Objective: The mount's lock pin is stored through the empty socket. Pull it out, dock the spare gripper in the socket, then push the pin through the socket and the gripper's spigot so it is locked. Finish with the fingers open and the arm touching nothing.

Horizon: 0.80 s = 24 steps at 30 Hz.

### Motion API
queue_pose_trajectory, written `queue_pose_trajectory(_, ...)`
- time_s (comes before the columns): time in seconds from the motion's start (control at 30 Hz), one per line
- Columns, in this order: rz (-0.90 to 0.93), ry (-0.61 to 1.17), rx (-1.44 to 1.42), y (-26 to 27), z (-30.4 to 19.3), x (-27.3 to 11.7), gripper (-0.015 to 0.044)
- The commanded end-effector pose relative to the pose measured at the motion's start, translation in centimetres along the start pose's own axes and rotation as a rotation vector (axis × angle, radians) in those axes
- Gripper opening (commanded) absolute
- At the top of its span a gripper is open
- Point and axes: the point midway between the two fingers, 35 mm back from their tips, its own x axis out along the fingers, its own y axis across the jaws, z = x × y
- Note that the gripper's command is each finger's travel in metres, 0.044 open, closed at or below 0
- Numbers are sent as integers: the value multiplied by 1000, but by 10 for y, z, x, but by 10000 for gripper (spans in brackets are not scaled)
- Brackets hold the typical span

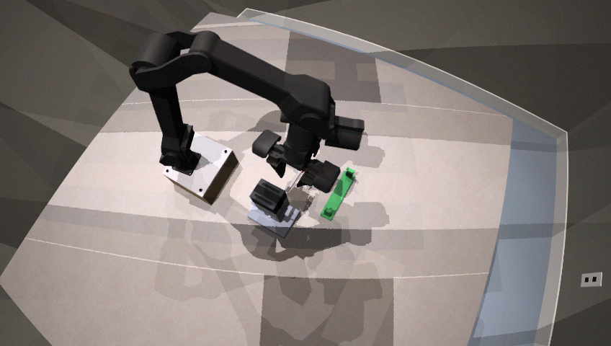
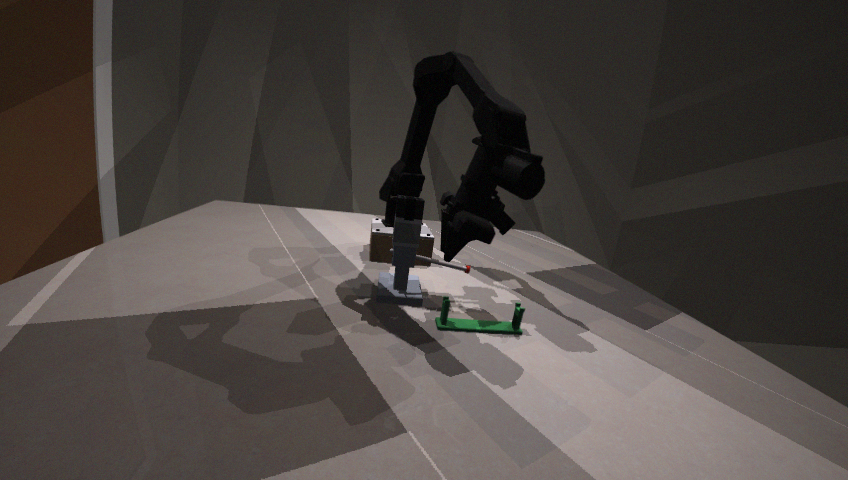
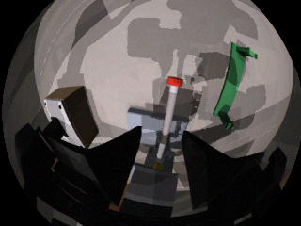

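Observation:
My gripper (image 1: 290, 180) (image 2: 449, 254) (image 3: 162, 132) is open, its fingertips on either side of the lock pin's line with gaps to both sides. The lock pin (image 1: 293, 182) (image 2: 440, 262) (image 3: 168, 115) has a white shaft and a red head; it runs into the socket area of the mount, with much of its shaft sticking out towards my arm. The grey-blue mount (image 1: 280, 231) (image 2: 399, 298) (image 3: 141, 120) stands on the table. The dark spare gripper (image 1: 267, 197) (image 2: 408, 207) sits upright on top of it. The pin's path inside the socket is hidden.
A green two-post rack (image 1: 337, 194) (image 2: 479, 325) (image 3: 229, 89) lies beside the mount, its posts empty. The arm's box-shaped base (image 1: 205, 171) (image 2: 380, 246) (image 3: 77, 115) stands on the mount's other side. A raised rim (image 1: 561, 179) borders the table's far side.

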Motion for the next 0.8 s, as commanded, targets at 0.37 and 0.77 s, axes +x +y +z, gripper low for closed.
queue_pose_trajectory(0.37,-1,5,-5,2,12,-29,200)
queue_pose_trajectory(0.77,-5,10,-10,3,20,-48,200)
